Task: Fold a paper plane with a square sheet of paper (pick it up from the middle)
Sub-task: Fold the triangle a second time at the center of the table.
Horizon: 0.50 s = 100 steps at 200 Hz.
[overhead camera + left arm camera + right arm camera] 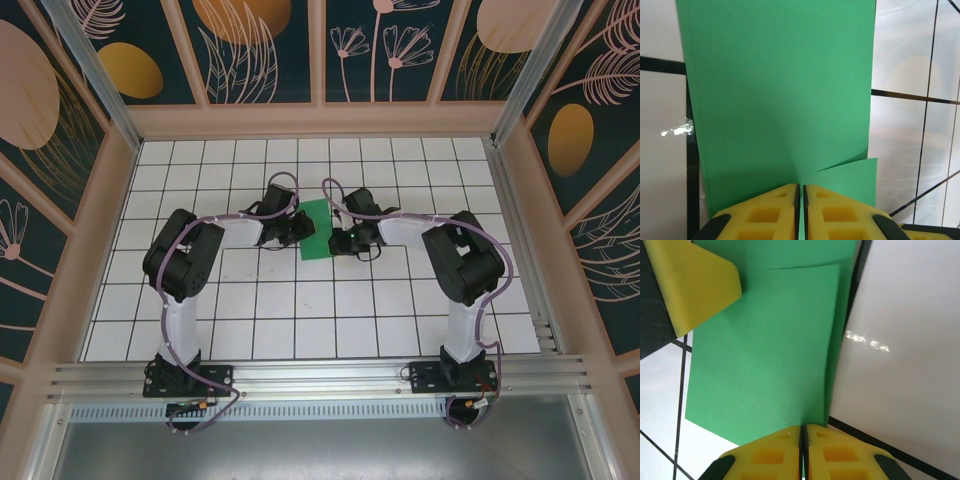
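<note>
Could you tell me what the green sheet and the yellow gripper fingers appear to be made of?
The green sheet looks like thin matte paper: it curls where pinched. The yellow fingers look like moulded matte plastic or rubber, with square pockets.

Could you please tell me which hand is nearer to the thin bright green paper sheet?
Neither: the left hand is shut on the thin bright green paper sheet from its left, the right hand from its right.
</note>
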Available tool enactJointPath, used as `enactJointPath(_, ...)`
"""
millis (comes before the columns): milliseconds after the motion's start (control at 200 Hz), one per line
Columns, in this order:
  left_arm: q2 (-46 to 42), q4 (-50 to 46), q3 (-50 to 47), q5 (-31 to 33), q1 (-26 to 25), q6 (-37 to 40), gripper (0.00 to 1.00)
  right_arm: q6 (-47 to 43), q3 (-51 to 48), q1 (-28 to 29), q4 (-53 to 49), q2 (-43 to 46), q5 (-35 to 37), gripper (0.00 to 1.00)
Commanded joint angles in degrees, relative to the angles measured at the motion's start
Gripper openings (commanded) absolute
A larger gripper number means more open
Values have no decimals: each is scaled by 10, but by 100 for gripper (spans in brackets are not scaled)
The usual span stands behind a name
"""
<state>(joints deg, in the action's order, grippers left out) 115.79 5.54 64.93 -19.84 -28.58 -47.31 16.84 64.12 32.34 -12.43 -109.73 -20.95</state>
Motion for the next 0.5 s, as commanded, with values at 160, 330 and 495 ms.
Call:
enactJointPath(160,12,-11,-7,15,0,8,13,-1,39,-1,-10,39,-26,13)
enactJointPath(330,10,-1,-19,11,0,5,12,2,72,12,-12,7,-35,13)
enactJointPath(495,8,5,-24,11,0,2,12,2,103,17,-18,-31,-37,13)
